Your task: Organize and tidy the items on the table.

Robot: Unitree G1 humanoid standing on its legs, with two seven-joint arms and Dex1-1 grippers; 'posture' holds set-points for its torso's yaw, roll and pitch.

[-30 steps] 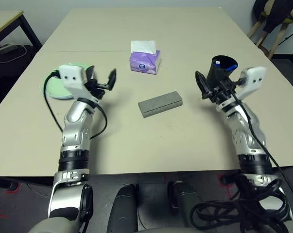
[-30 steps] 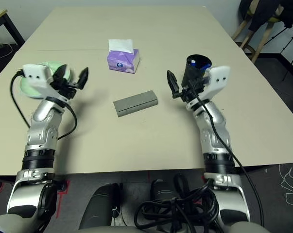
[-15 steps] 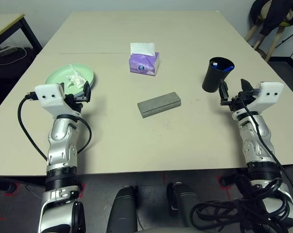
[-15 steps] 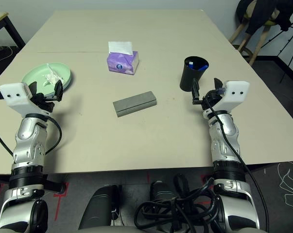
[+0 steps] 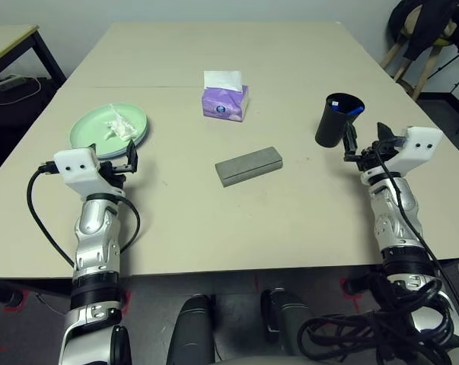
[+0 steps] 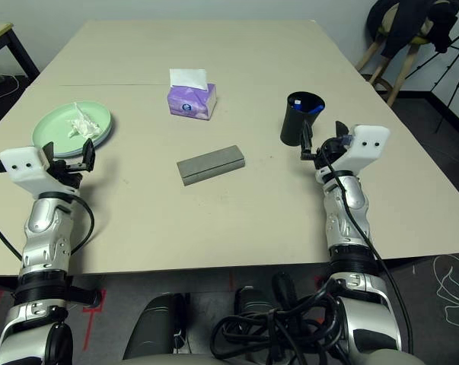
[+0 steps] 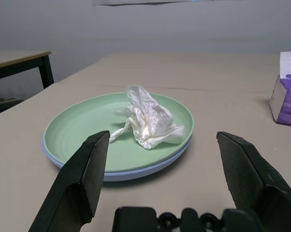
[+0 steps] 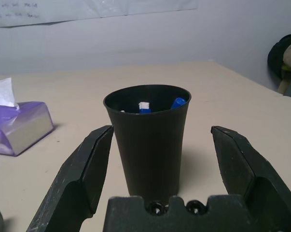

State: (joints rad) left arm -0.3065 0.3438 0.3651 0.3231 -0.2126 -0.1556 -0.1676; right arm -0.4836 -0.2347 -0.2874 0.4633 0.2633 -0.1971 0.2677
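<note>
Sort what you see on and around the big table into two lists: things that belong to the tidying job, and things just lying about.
Belong to the job:
- stacked plates
- crumpled tissue
- glasses case
- black cup with pens

Just lying about:
- purple tissue box
- side table
- chair

Even, soft indoor light, faint shadows under the black cup (image 8: 147,140), wrist views slightly soft at close range
</note>
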